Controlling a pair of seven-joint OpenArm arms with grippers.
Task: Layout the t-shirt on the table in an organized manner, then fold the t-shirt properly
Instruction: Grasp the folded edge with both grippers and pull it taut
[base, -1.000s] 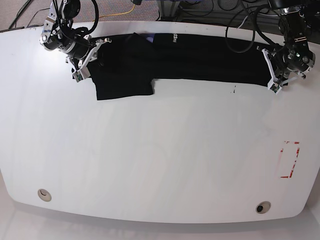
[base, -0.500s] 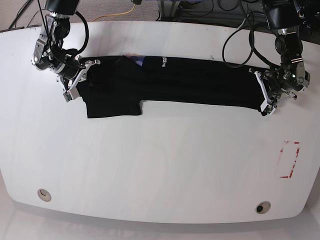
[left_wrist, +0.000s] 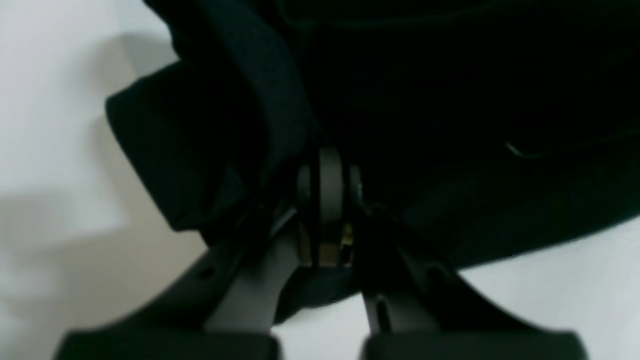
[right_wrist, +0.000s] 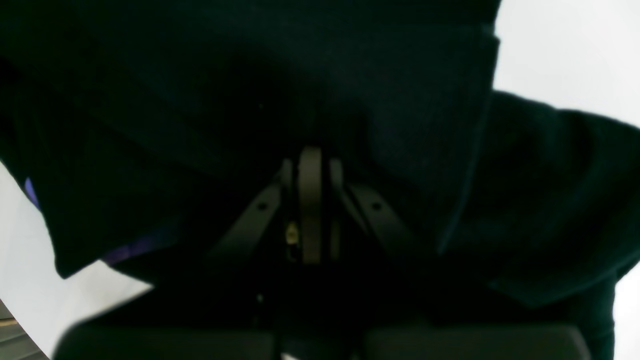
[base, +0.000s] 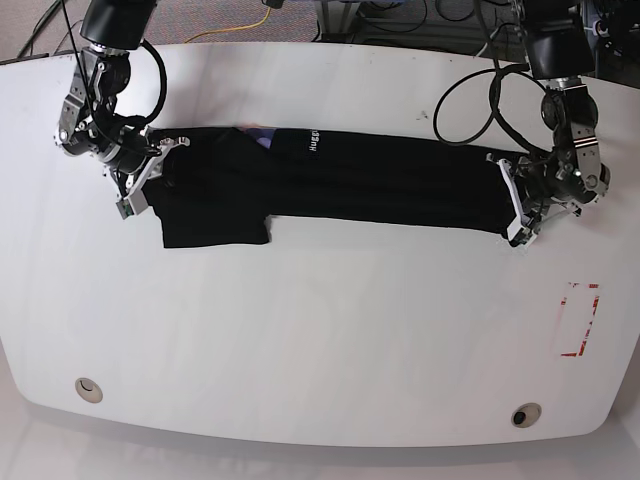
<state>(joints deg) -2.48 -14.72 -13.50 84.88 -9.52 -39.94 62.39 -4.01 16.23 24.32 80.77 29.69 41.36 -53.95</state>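
The black t-shirt (base: 380, 185) lies stretched in a long band across the far part of the white table (base: 320, 330), with a shorter flap reaching toward the front at its left end. My left gripper (base: 510, 208) is at the band's right end, shut on a bunched edge of the t-shirt (left_wrist: 210, 140) in the left wrist view, fingertips (left_wrist: 327, 185) pressed together. At the band's left end is my right gripper (base: 148, 178), shut on the cloth (right_wrist: 390, 90), which nearly fills the right wrist view. A white print shows near the neck (base: 308, 140).
A red tape rectangle (base: 580, 320) marks the table's right side. Two round grommet holes (base: 88, 389) (base: 525, 414) sit near the front edge. Black cables (base: 470, 95) loop over the back right, and the arm bases stand at both back corners.
Both grippers have carried the stretched t-shirt toward the table's front and to the left in the base view. The band looks flatter and lower on the table.
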